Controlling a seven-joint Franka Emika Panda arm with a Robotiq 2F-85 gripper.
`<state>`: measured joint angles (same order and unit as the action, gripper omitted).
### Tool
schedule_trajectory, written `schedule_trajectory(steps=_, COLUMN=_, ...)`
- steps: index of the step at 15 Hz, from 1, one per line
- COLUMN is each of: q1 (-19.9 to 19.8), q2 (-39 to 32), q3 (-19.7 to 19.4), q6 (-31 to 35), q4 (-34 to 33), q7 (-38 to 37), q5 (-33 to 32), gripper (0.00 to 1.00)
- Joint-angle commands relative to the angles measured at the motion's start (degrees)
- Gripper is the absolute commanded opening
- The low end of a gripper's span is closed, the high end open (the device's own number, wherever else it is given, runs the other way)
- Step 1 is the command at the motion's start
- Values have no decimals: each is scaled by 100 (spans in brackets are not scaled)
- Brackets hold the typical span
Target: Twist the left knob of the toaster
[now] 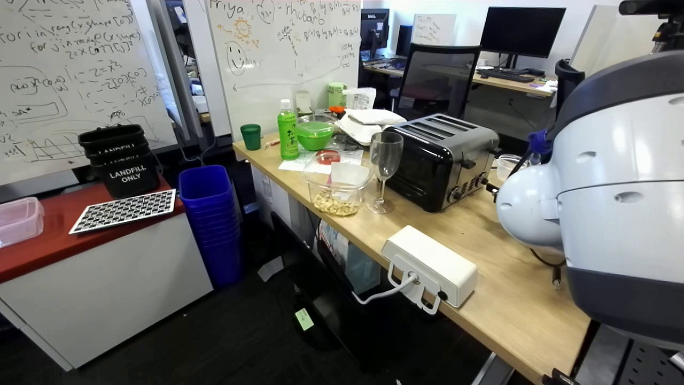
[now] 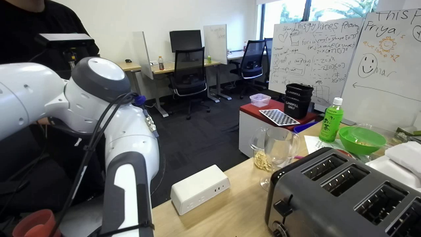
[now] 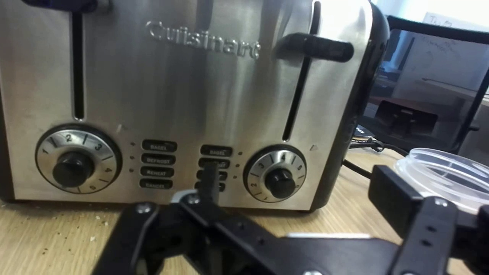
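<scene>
On table (image 1: 526, 307): toaster (image 1: 439, 160); wineglass (image 1: 385, 159); white box (image 1: 434, 263)

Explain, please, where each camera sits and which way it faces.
An exterior view: raised, facing down across white box and toaster; arm at right.
An exterior view: near the toaster, facing past it toward windows; arm at left.
Wrist view: behind parted jaws, seen below, facing toaster's silver front.
Both exterior views share toaster, white box, arm.

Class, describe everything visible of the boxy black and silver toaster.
The boxy black and silver toaster stands upright on the light wooden table. Four long slots open its top; its shiny, metal-looking front carries Cuisinart lettering, two raised black levers, black buttons and two numbered dials with round black knobs. The open black gripper is in front; contact is unclear.
</scene>
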<state>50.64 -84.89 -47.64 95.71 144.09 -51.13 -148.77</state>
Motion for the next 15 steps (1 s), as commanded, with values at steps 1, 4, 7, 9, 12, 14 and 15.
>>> schedule_trajectory(steps=1, q1=-200, q2=0, q3=-5, q6=-176, q4=-19, q7=240, q5=-62, gripper=100)
schedule_trajectory(steps=4, q1=-181, q2=-2, q3=-131, q6=-261, q4=45, q7=123, q5=-67, gripper=100)
schedule_trajectory(steps=7, q1=-108, q2=-1, q3=-292, q6=-415, q4=134, q7=-27, q5=-70, gripper=100)
schedule_trajectory(steps=9, q1=-46, q2=0, q3=-297, q6=-463, q4=152, q7=-49, q5=-68, gripper=100)
schedule_trajectory(steps=12, q1=335, q2=11, q3=-189, q6=-532, q4=248, q7=-63, q5=-37, gripper=100)
schedule_trajectory(steps=14, q1=646, q2=29, q3=-171, q6=-478, q4=324, q7=-41, q5=-45, gripper=100)
schedule_trajectory(steps=15, q1=698, q2=34, q3=-144, q6=-511, q4=348, q7=-12, q5=-49, gripper=100)
